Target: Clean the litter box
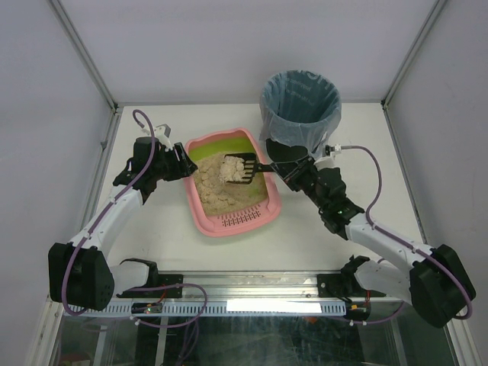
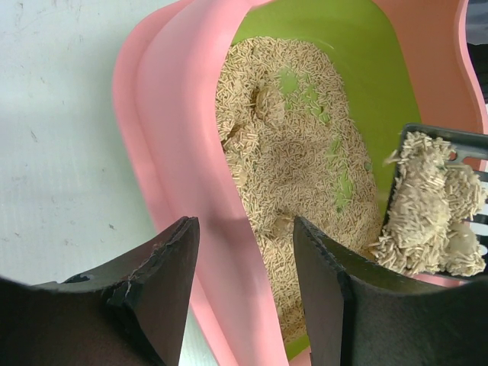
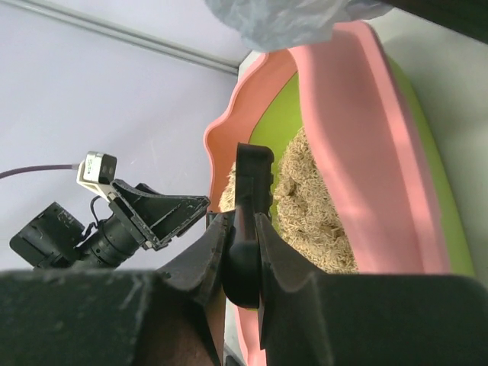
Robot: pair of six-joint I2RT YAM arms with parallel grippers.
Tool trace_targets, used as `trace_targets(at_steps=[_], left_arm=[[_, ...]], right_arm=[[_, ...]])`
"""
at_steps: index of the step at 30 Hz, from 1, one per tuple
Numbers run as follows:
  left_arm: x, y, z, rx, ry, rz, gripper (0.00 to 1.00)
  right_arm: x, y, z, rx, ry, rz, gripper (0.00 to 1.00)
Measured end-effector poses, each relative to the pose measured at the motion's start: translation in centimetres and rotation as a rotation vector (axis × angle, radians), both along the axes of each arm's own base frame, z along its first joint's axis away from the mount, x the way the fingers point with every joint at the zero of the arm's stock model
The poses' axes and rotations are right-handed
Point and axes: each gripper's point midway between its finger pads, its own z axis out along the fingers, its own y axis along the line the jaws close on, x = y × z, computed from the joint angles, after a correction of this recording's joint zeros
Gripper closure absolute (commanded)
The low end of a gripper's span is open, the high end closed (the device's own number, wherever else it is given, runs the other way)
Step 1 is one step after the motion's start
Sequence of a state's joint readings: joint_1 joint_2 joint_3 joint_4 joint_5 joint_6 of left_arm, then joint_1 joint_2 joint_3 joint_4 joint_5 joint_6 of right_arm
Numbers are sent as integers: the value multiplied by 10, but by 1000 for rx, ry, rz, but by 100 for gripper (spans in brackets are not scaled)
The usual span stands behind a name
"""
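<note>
The pink litter box [image 1: 232, 224] with lime-green inner wall and beige litter lies mid-table. My left gripper [image 1: 185, 164] sits at its left rim. In the left wrist view the pink rim [image 2: 175, 114] runs between the two fingers of the left gripper [image 2: 244, 225], which is partly open. My right gripper [image 1: 284, 169] is shut on the handle of a black slotted scoop [image 1: 240, 168]. The scoop [image 2: 435, 206] hangs over the litter with a clump on it. In the right wrist view the right gripper [image 3: 242, 221] clamps the scoop handle [image 3: 252, 191] beside the box wall [image 3: 358, 152].
A round black bin with a blue bag [image 1: 300, 107] stands just behind the box's right end, close to my right gripper. The bag's edge [image 3: 290, 19] hangs at the top of the right wrist view. Enclosure walls surround the white table [image 1: 152, 236].
</note>
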State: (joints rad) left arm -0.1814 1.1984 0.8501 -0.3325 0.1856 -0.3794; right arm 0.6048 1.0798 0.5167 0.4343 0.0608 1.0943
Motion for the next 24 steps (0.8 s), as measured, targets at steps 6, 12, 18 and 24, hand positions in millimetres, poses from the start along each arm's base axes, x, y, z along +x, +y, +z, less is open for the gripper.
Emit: trace_targets(at_steps=[6, 12, 18, 24], left_arm=[[0, 0, 0, 0, 0, 1, 46], [0, 0, 0, 1, 1, 2, 45], [0, 0, -1, 1, 3, 1, 45], [0, 0, -1, 2, 4, 2, 44]], right_arm=[[0, -3, -5, 11, 22, 0, 100], [0, -7, -12, 36, 49, -4, 100], [-2, -6, -6, 59, 45, 8, 100], [-5, -1, 3, 64, 25, 30, 100]])
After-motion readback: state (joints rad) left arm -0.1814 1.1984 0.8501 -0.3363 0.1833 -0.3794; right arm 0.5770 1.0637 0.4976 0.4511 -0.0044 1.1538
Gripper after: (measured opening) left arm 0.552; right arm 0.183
